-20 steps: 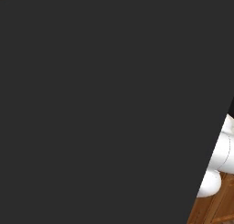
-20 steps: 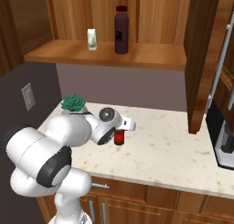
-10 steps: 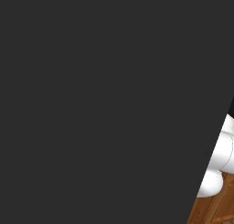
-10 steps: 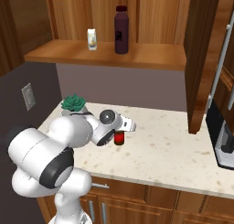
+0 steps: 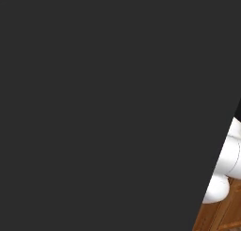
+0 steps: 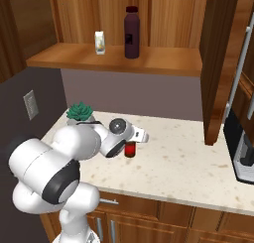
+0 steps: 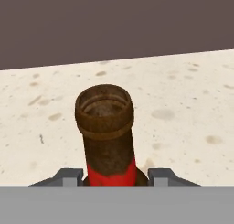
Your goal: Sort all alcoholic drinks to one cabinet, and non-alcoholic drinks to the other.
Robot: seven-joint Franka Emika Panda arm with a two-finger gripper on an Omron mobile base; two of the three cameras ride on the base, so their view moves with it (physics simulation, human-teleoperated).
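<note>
speckled counter (image 6: 188,162), wooden shelf (image 6: 163,63) above

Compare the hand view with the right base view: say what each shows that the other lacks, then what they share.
Hand view alone: the open mouth and rusty brown neck of the bottle, with one fingertip on each side of its red label.
Right base view alone: the white carton and dark purple bottle on the open cabinet shelf, a potted plant, the white arm.
Both: the bottle and the speckled counter.
</note>
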